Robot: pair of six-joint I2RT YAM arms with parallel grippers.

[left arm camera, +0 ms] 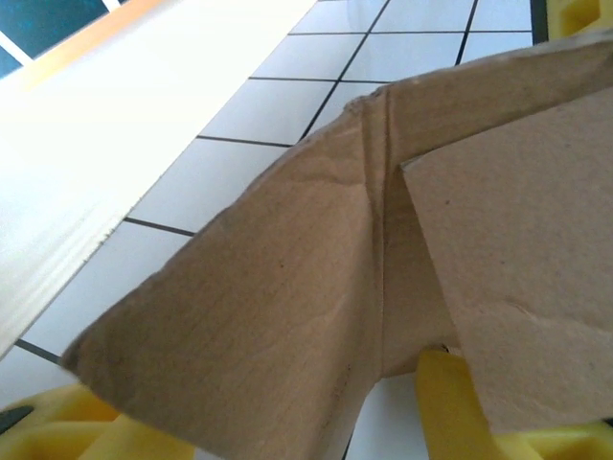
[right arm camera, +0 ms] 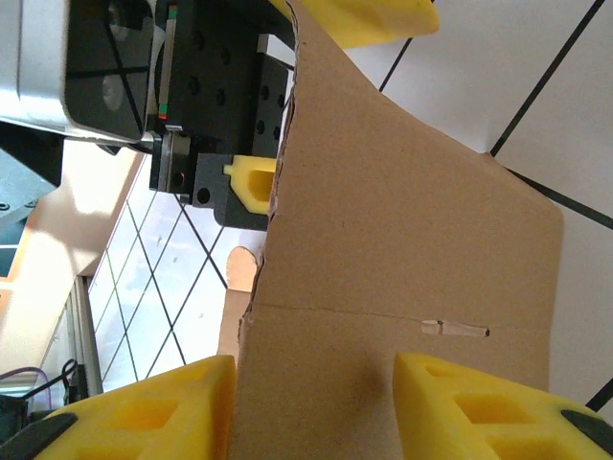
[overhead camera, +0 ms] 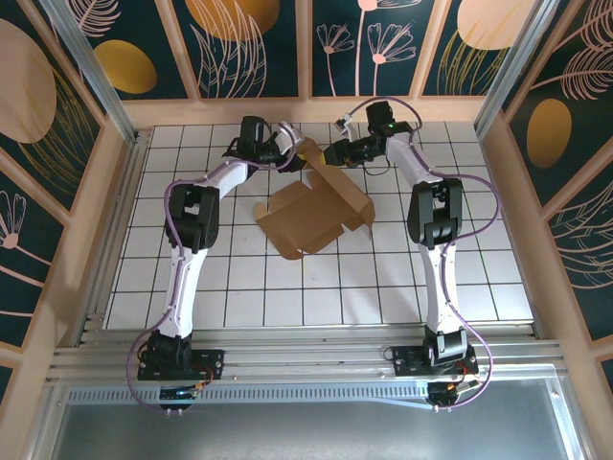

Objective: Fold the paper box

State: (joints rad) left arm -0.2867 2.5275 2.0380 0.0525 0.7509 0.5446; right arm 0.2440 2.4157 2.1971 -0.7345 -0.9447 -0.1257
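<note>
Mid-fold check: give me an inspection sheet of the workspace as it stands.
Surface: white tiled table, dark grid lines.
Job's things: paper box, brown, partly folded, far flap raised.
Clutter: nothing seen.
Grippers: left gripper and right gripper both open, each straddling the raised flap.
Cables: purple cables run along both arms, off the box.
Surroundings: leaf-patterned wall panels in a wooden frame.

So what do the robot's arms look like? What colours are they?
The left arm and the right arm are both slim white tubes with chunky black joints. A thin purple cable loops along each arm. A tiny green light glows near the right wrist. The jaws are black, with bright yellow blocky pads.
</note>
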